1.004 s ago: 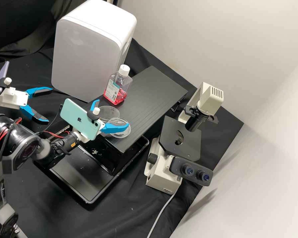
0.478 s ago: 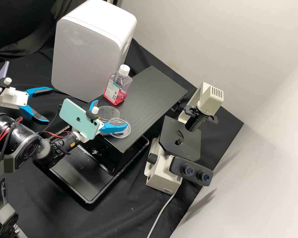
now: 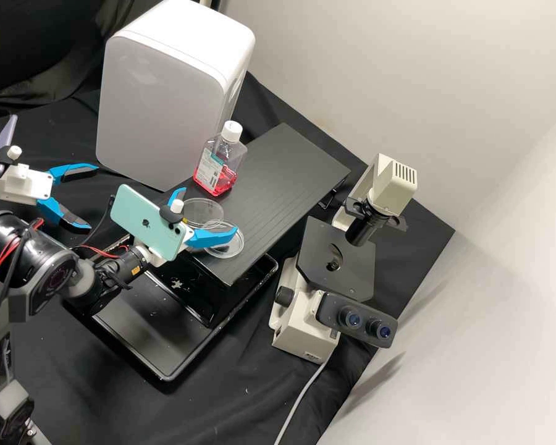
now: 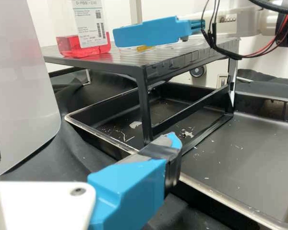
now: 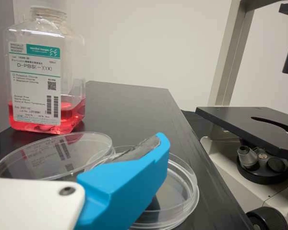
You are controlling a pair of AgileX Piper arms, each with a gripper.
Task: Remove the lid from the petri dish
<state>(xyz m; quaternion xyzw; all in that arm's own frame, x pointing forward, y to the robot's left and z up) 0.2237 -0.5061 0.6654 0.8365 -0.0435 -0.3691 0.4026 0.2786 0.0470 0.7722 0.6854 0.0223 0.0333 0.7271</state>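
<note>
A clear petri dish base (image 3: 227,245) (image 5: 175,194) lies near the front corner of the raised black platform (image 3: 284,179). Its clear lid (image 3: 197,209) (image 5: 53,153) sits just to the left of the base, overlapping the base's rim. My right gripper (image 3: 209,210) (image 5: 76,134) spans the lid, with a blue finger on each side and one finger (image 5: 127,184) passing over the base; it looks shut on the lid. My left gripper (image 3: 92,194) stands open over the black cloth, left of the platform, holding nothing.
A bottle of pink liquid (image 3: 219,164) (image 5: 41,76) stands on the platform behind the dishes. A white box (image 3: 167,86) is at the back left and a microscope (image 3: 346,259) at the right. A black tray (image 3: 148,337) lies under the platform.
My right gripper has gone from open to shut, staying almost where it was. The left arm has kept still.
</note>
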